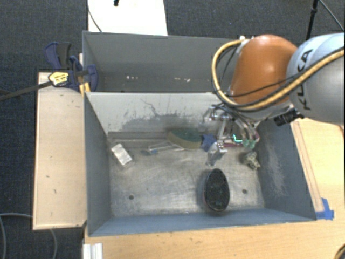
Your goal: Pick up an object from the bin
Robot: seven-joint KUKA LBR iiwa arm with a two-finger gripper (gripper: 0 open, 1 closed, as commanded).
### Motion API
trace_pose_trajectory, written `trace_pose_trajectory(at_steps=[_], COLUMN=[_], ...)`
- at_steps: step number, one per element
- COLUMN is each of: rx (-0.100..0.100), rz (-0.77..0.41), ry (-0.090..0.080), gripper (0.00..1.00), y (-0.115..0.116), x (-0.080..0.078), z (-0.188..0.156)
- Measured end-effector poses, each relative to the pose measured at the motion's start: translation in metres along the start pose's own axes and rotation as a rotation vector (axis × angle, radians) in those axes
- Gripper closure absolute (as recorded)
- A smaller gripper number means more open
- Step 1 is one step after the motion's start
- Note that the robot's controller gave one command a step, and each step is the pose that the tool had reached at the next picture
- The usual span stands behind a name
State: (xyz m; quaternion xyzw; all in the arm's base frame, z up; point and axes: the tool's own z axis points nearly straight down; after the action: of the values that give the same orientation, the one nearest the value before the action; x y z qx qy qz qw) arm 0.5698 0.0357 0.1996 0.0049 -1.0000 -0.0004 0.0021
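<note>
One pincer (pixel 217 152) — near black oval brush (pixel 216 191), bin (pixel 97 171) front | opening: cannot tell

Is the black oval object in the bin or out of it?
In: the black oval object lies on the bin floor, apart from the gripper.

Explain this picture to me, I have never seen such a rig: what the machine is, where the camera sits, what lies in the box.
One camera looks down into a grey metal bin from above and a little to one side. The grey shape with the orange cover on the right is a robot arm. Its gripper hangs low toward the back, beside a greenish pad and a small blue piece. In front of it lies a black oval brush. A thin pale stick and a small silvery packet lie further left, a small brownish bit to the right. Whether the gripper holds anything I cannot tell.
</note>
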Motion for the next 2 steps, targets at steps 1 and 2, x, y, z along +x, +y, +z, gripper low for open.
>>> trace_pose_trajectory(at_steps=[1, 2], rx=[-0.001, -0.004], rz=[-0.007, 0.275], ry=[-0.022, -0.04], gripper=[0.0, 0.0], y=[-0.066, -0.084], x=[-0.026, -0.026], z=[0.094, 0.105])
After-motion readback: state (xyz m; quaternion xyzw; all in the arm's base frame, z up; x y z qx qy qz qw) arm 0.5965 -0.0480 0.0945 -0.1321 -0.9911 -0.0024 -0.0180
